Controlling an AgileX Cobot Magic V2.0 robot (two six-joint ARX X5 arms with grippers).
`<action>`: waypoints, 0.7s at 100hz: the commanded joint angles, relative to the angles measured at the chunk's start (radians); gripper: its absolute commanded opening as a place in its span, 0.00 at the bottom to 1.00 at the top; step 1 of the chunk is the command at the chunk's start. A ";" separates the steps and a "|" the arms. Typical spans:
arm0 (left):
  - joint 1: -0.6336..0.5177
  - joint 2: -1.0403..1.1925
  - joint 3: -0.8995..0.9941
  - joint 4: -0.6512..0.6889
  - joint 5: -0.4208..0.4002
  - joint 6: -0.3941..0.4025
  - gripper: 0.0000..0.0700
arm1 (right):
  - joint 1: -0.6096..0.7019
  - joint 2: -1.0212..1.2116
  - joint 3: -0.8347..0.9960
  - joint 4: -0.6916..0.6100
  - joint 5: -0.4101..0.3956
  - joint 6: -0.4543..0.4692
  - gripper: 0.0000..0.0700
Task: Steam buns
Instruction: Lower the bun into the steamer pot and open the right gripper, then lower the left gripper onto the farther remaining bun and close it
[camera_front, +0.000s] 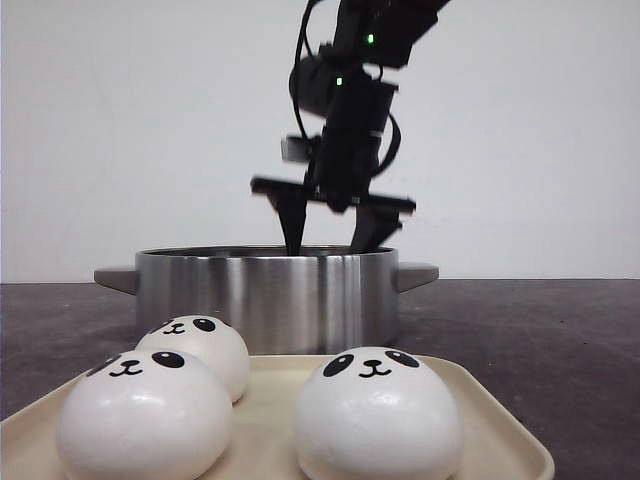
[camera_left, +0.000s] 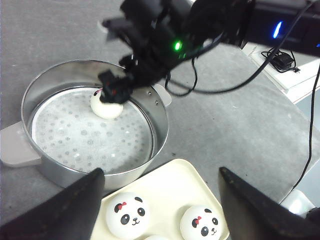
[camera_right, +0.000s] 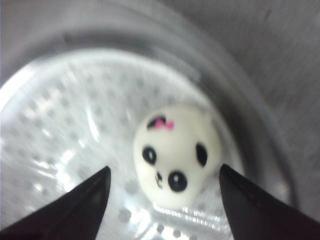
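Observation:
Three white panda-face buns lie on the cream tray (camera_front: 500, 430): one at the back left (camera_front: 192, 350), one at the front left (camera_front: 145, 415), one at the right (camera_front: 378, 415). A fourth bun (camera_right: 176, 155) lies on the perforated steamer plate (camera_left: 85, 135) inside the steel pot (camera_front: 265, 295). My right gripper (camera_front: 330, 243) is open, fingertips dipped inside the pot, and that bun (camera_left: 106, 106) sits free between its fingers. My left gripper (camera_left: 159, 172) is open and empty above the near pot rim and the tray (camera_left: 175, 185), where two buns show, one (camera_left: 126, 215) beside the other (camera_left: 201, 223).
The pot has a side handle at each end, one of them (camera_front: 415, 272) on the right. In the left wrist view a white box with black cables (camera_left: 280, 65) lies on the dark grey table beyond the right arm. The tray stands close in front of the pot.

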 joint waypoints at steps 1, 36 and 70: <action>-0.005 0.006 0.013 0.008 -0.003 0.006 0.62 | 0.006 0.019 0.074 -0.016 0.003 0.002 0.62; -0.035 0.034 -0.015 -0.145 -0.004 -0.014 0.62 | 0.093 -0.127 0.372 -0.263 0.056 -0.157 0.40; -0.225 0.195 -0.130 -0.249 -0.030 -0.110 0.62 | 0.311 -0.561 0.372 -0.214 0.298 -0.273 0.40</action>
